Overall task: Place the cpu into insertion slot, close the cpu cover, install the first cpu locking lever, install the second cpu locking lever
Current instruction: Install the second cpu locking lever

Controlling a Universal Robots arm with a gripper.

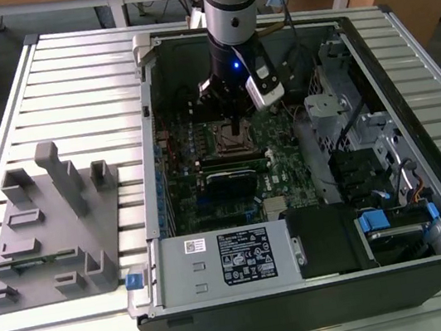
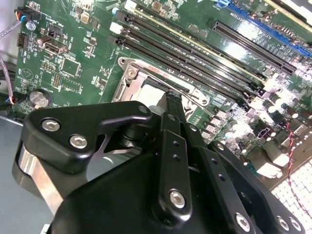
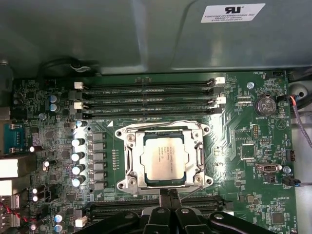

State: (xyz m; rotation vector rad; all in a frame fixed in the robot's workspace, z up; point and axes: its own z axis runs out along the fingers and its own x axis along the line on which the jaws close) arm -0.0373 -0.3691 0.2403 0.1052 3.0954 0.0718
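In the first wrist view the cpu, a square chip with a dull silver top, sits inside the insertion slot on the green motherboard. The cpu cover, a thin silver frame, lies flat around the chip. My gripper hovers at the socket's edge, its black fingers pressed together with nothing between them. In the second wrist view the gripper tip points down at the socket's edge, next to the cover. In the exterior view my gripper hangs inside the open computer case, just above the socket.
Long black memory slots run beside the socket. A black ribbed card lies below it, the power supply at the front and a drive cage on the exterior view's right. A grey fixture stands on the slatted table.
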